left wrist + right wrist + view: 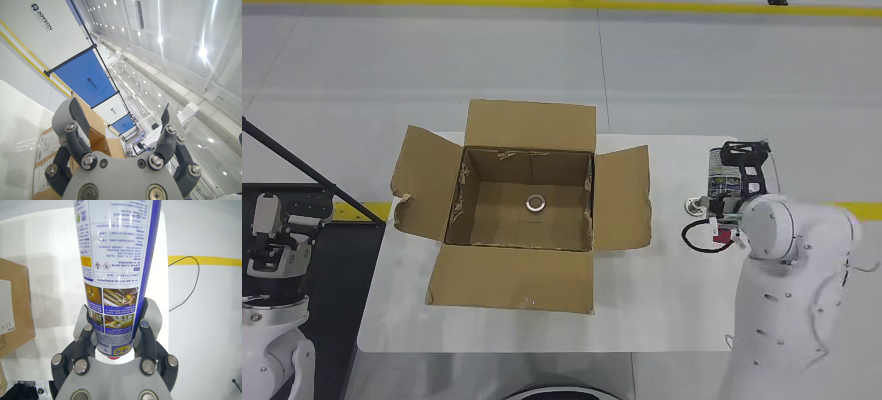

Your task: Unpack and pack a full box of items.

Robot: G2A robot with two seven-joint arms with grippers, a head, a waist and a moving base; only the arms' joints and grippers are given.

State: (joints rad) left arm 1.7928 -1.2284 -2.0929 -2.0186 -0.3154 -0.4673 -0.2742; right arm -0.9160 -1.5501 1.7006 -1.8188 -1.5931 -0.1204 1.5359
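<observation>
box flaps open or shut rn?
Open. All four flaps of the cardboard box lie folded outward in the top view, baring its floor, where one small ring sits.

The left gripper (120, 106) points upward, jaws spread wide. The right gripper (116, 308) clamps a can (117, 247).

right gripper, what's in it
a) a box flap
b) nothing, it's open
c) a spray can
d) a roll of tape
c: in the right wrist view the right gripper is closed on both sides of the spray can.
</observation>
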